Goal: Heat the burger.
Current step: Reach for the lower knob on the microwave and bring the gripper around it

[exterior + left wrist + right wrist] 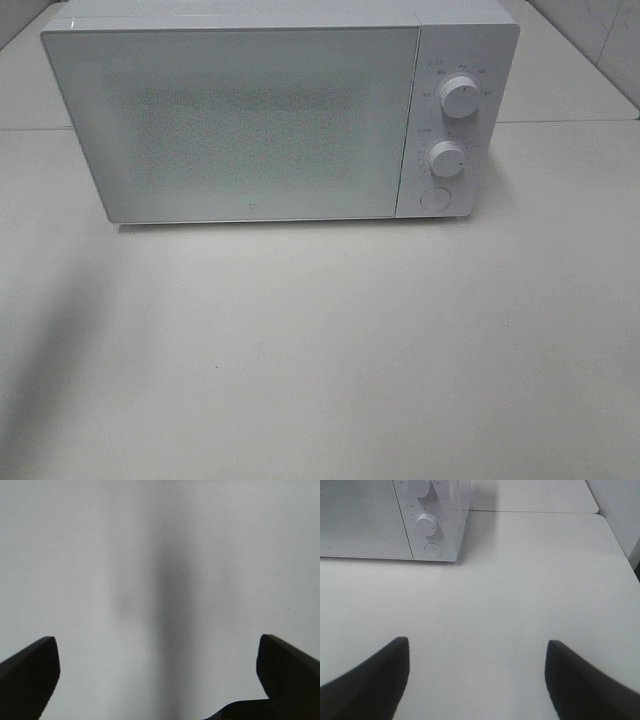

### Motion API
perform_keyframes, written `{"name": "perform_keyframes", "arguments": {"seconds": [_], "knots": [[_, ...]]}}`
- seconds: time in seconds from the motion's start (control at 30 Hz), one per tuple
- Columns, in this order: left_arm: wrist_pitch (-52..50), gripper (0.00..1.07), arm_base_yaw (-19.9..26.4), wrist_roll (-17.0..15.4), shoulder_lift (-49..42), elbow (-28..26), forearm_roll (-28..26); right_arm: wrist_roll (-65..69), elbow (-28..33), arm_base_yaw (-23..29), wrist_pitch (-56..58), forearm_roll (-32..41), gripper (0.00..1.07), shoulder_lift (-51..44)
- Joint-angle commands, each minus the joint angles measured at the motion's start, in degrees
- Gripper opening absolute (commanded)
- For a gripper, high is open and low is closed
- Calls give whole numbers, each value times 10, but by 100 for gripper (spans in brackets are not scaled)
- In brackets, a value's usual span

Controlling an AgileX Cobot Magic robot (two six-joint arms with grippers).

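Ahead of the right claw (pixel 476 641), well apart, the microwave (pixel 447 540) stands shut on the desk (pixel 520 605). That claw and the left claw (pixel 156 637) both gape wide, empty. No burger shows; it may sit behind the frosted door (pixel 360 525). If so, the timer dial (pixel 427 524) wants turning next.

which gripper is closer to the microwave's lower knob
Right, probably. The right gripper faces the lower knob across bare table. The left gripper shows only blank white surface, so its distance is unclear.
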Motion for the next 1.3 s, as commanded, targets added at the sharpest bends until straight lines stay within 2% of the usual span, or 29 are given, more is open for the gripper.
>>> {"name": "perform_keyframes", "arguments": {"seconds": [0.03,0.07,0.1,0.13,0.17,0.23,0.33,0.47,0.63,0.83,1.3], "knots": [[-31,100,52,14,-91,87,-6,-3,0,-4,-9,2,74,-18],[-31,100,52,14,-91,87,-6,-3,0,-4,-9,2,74,-18],[-37,100,60,14,-108,103,-6,-3,0,-4,-9,2,74,-18],[-52,100,69,14,-146,141,-5,-3,0,-4,-9,2,74,-18],[-52,100,69,14,-146,141,-5,-3,0,-4,-9,2,74,-18],[-63,100,69,13,-203,186,3,-3,0,-4,-9,2,74,-18],[-59,100,69,13,-235,213,6,-3,0,-4,-9,2,74,-18],[-61,100,69,13,-311,284,15,-3,0,-4,-9,2,74,-18],[-63,100,69,13,-360,299,6,-3,0,-4,-9,2,74,-18],[-1,100,69,13,-421,314,13,-2,0,-4,-9,1,74,-18],[-3,100,69,13,-544,315,6,-3,0,-4,-9,1,74,-18]]}}
